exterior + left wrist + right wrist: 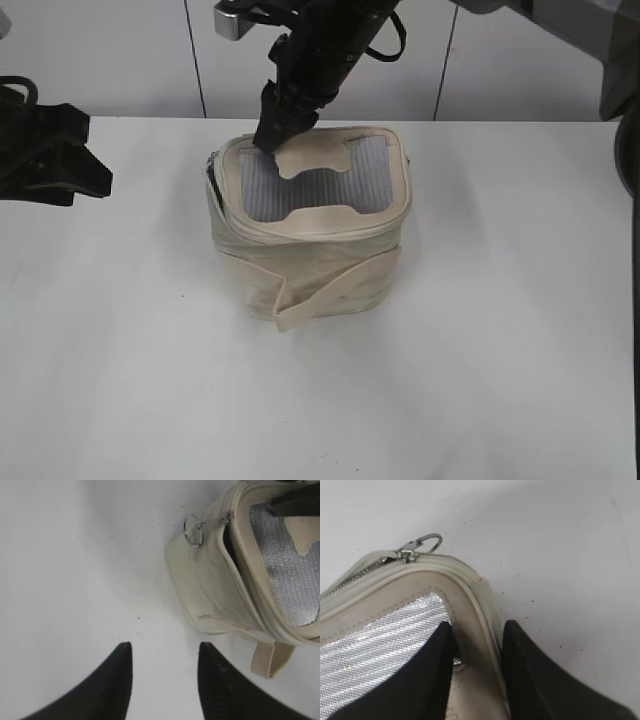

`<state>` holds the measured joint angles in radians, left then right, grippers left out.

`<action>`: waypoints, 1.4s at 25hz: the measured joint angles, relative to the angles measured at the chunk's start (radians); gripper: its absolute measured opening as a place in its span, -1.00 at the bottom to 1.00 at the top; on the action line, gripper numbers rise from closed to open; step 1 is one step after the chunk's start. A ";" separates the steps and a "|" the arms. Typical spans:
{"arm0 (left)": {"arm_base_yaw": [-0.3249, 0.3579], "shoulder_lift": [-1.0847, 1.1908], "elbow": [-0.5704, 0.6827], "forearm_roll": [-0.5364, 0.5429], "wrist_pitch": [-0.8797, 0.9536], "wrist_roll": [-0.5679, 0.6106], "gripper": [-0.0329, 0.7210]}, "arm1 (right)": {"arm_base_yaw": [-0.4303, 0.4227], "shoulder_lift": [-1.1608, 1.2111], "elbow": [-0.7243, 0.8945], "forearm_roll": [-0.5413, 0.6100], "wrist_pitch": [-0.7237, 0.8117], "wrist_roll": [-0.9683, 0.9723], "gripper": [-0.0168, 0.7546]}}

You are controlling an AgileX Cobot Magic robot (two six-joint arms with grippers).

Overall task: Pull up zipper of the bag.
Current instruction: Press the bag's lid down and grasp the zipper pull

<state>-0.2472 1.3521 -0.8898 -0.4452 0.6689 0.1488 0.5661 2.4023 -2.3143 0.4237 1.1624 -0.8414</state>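
My right gripper (477, 652) pinches the boxy cream fabric bag (310, 250)'s piped lid rim; left gripper (165, 670) hangs half-open, empty.

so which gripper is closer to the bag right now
The right. The right gripper is at the bag itself, its jaws straddling the lid rim at a back corner. The left gripper sits off to the side over bare table, apart from the bag.
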 joint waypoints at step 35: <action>0.000 0.000 0.000 -0.001 0.030 0.001 -0.03 | 0.065 0.004 -0.099 -0.174 0.043 0.070 0.32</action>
<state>-0.2472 1.3521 -0.8898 -0.4459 0.6992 0.1498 0.6315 2.4065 -2.4132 0.2497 1.2053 -0.7710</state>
